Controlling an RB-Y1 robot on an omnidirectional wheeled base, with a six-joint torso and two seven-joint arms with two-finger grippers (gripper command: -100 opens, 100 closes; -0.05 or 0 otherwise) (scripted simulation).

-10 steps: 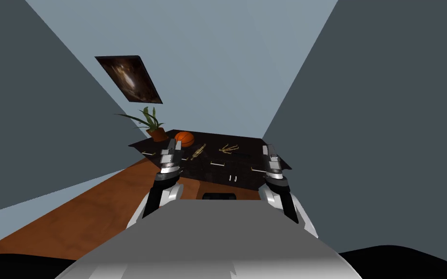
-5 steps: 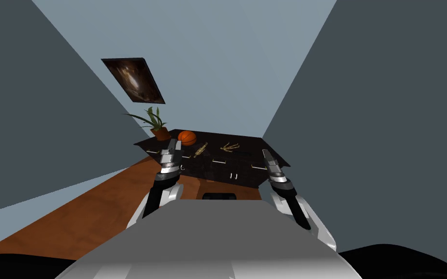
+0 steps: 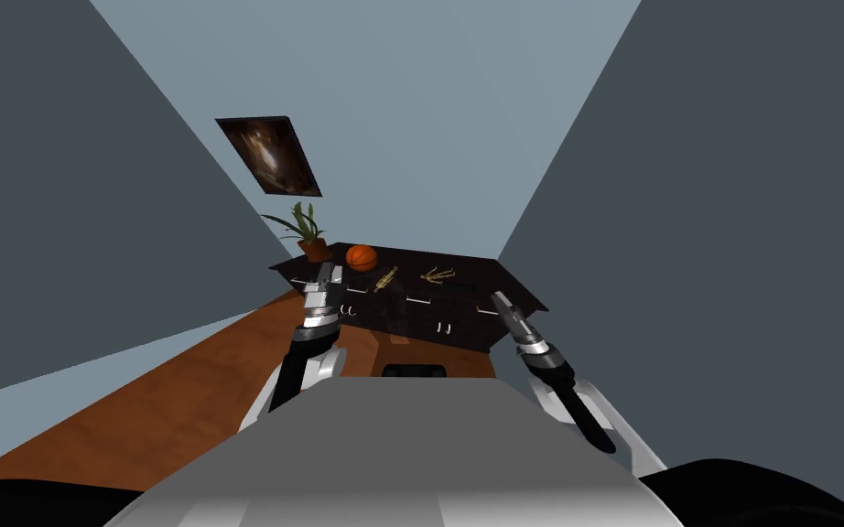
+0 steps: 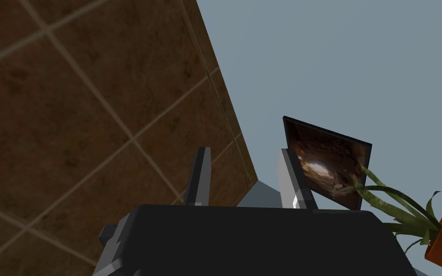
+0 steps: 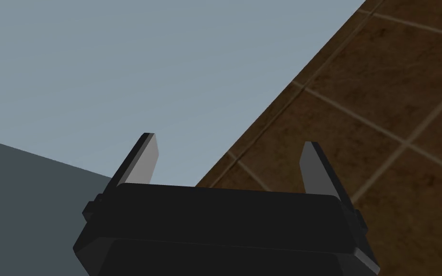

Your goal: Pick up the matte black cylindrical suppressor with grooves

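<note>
I hold both arms raised before a dark chest of drawers [image 3: 475, 276]: left gripper [image 3: 327, 272] narrowly parted, right gripper [image 3: 500, 298] wide, both empty. A potted plant [image 3: 307, 231] and a basketball [image 3: 362, 257] stand on its top at my left. I cannot tell the suppressor apart from that dark top.

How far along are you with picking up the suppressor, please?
Nothing is done: the left gripper and right gripper are open and empty, held up short of the dark cabinet. In hand: positioning. Left: spotting the suppressor, which I cannot make out on the top by the ball, then reaching, gripping, lifting.
</note>
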